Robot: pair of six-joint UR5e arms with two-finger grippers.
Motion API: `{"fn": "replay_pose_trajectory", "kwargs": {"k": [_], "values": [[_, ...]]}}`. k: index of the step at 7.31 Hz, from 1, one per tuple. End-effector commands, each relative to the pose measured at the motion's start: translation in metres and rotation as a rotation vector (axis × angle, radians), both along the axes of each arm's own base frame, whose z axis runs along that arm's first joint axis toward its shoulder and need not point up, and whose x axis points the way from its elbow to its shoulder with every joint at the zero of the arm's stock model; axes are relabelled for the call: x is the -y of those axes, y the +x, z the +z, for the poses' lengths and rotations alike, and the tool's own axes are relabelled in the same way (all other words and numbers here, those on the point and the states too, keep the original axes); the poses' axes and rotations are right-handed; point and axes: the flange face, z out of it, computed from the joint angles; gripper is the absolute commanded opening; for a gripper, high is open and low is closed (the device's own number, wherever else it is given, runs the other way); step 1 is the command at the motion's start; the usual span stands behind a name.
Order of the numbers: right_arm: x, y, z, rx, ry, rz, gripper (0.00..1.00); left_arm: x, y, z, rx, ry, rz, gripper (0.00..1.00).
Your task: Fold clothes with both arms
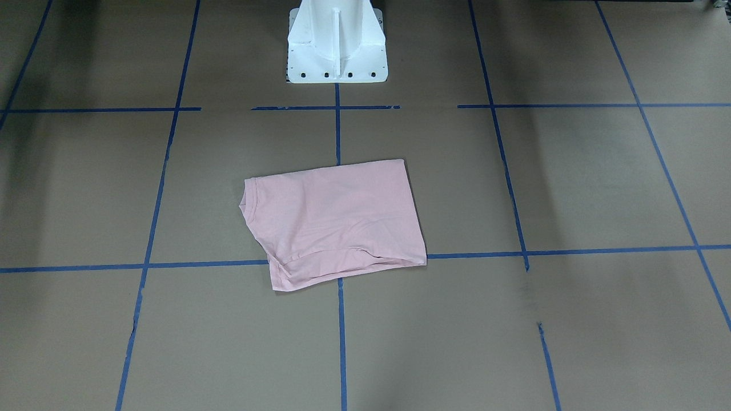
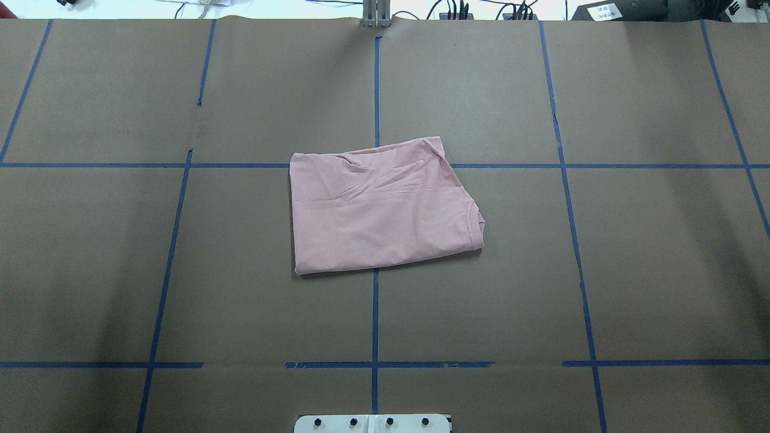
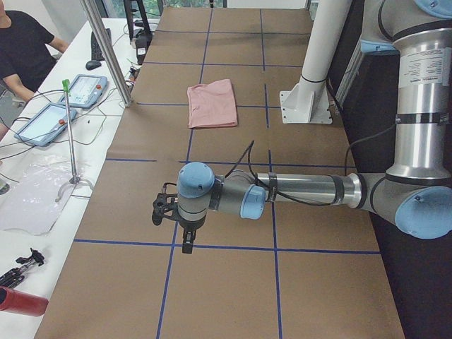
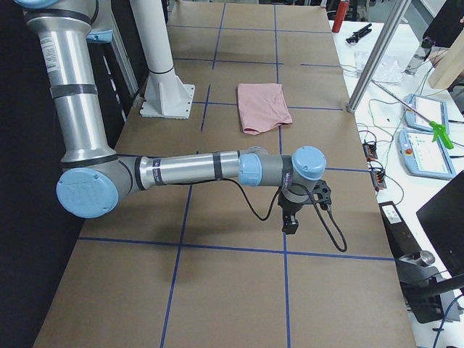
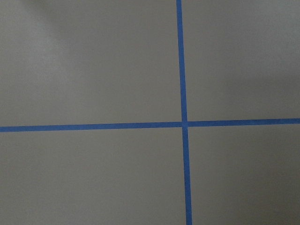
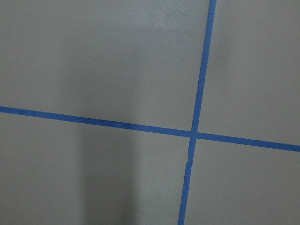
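A pale pink T-shirt (image 2: pixel 382 204) lies folded into a rough rectangle near the middle of the table (image 2: pixel 180 270), which is covered in brown paper. The shirt sits flat across the point where the centre blue tape line (image 2: pixel 375 313) meets a cross line. Its plain pink surface faces up, the ribbed neck edge shows at the corner toward the robot's right, and soft wrinkles gather along the edge farthest from the robot. Nothing touches the shirt. The white pedestal base (image 1: pixel 337 45) stands just behind it on the robot's side, on the same centre line. The left arm (image 3: pixel 304 189) reaches out level over the robot's left end of the table, well apart from the shirt. The left gripper (image 3: pixel 187 244) points down and hovers above the paper beside a tape crossing, seen only from the side, so whether its jaws are wide or narrow cannot be told. The right arm (image 4: pixel 196 168) mirrors this over the opposite end, and the right gripper (image 4: pixel 290 221) hangs downward over bare paper. Its jaw state cannot be told either. Both wrist cameras show only brown paper and a blue tape cross. Off the far long side of the table, a person in a black shirt (image 3: pixel 25 42) sits at a white bench with two teach pendants (image 3: pixel 85 90).
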Motion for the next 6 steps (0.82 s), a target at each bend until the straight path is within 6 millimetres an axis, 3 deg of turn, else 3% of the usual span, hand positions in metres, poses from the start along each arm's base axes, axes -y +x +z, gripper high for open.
{"fn": "replay_pose_trajectory", "kwargs": {"k": [1, 4, 5, 6], "values": [[-0.003, -0.001, 0.006, 0.0, -0.012, -0.002, 1.0, 0.001, 0.002, 0.004, 0.003, 0.015, 0.001, 1.0], [-0.002, -0.001, 0.004, -0.001, -0.013, -0.004, 1.0, -0.003, 0.001, -0.021, -0.007, -0.075, -0.002, 1.0], [-0.003, -0.002, 0.004, 0.0, -0.011, -0.004, 1.0, -0.012, -0.002, -0.038, 0.001, -0.085, 0.001, 1.0], [-0.003, -0.002, 0.007, 0.0, -0.016, -0.006, 1.0, -0.022, -0.001, -0.03, 0.03, 0.003, 0.118, 1.0]]}}
